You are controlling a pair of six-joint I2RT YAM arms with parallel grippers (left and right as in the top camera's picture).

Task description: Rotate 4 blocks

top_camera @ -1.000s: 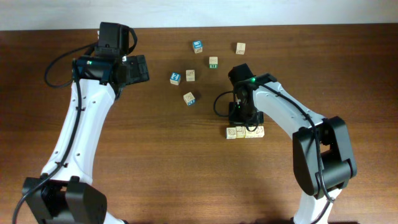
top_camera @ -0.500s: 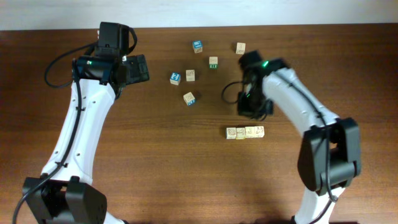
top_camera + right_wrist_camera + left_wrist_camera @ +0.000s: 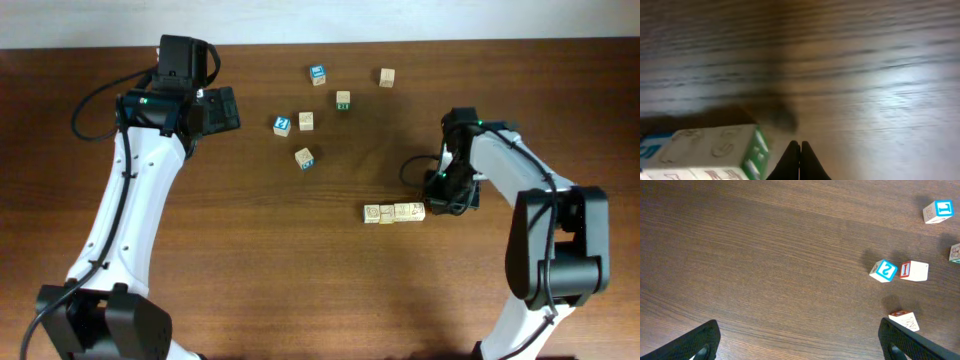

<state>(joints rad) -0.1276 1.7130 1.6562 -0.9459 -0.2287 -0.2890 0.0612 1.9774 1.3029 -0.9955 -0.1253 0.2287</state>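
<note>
Blocks [image 3: 394, 212] in a row (closed right gripper [image 3: 800, 147] beside)

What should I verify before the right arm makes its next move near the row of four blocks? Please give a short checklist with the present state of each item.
1. The four blocks lie in one touching row: ok.
2. The right end effector is shut and holds nothing: ok.
3. Its tips are clear of the end block; a narrow gap shows in the right wrist view: ok.
4. The left end effector is open and far from the row: ok.
5. The nearest loose cube lies apart from the row: ok.
6. The blocks show the wanted faces: cannot tell.
</note>
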